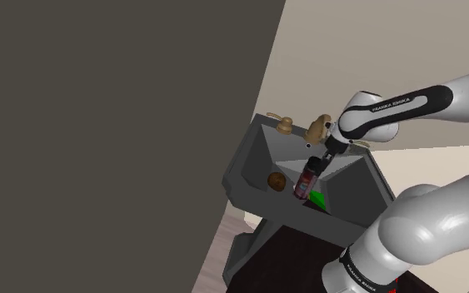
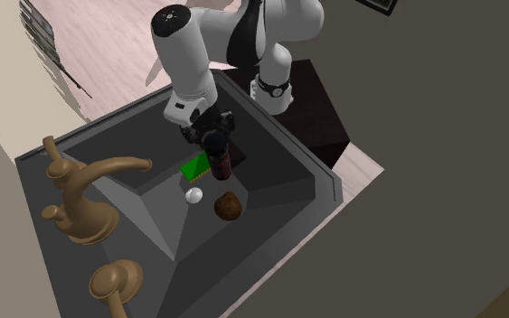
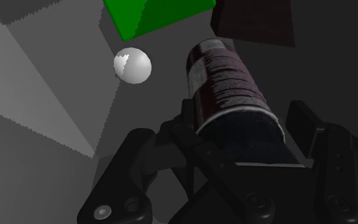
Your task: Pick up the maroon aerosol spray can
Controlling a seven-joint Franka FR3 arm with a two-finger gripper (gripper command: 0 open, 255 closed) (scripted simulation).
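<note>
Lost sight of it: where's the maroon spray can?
Second exterior view: the maroon spray can is clasped in the claw over the sink's middle, just right of the green block.

Arm [image 1: 441, 223] up close: fat, glossy white rounded links w/ dark joints, plus a black band [image 1: 401, 101] marked "FRANKA EMIKA" in white letters. Claw [image 3: 242, 118] is all black, blocky, w/ small round screw heads.
</note>
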